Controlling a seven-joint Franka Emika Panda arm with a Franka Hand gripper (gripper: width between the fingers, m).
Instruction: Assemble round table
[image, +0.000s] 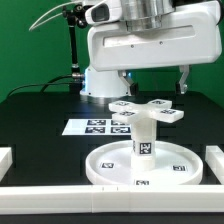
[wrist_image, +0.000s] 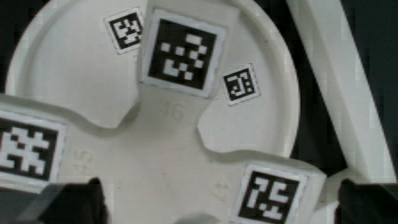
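I see white plastic cross-shaped base (image: 148, 111) atop short thick white leg (image: 145, 137) on rimmed round white disc (image: 112, 163); I'd twist squarely; jaws are open.

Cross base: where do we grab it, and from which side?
Take the cross-shaped base by one arm, pinching across that arm's two straight parallel edges, and come straight down from above. It lies flat with its tagged faces up, near the top of the upright leg, so the arm's sides look free. The centre is probably too broad.
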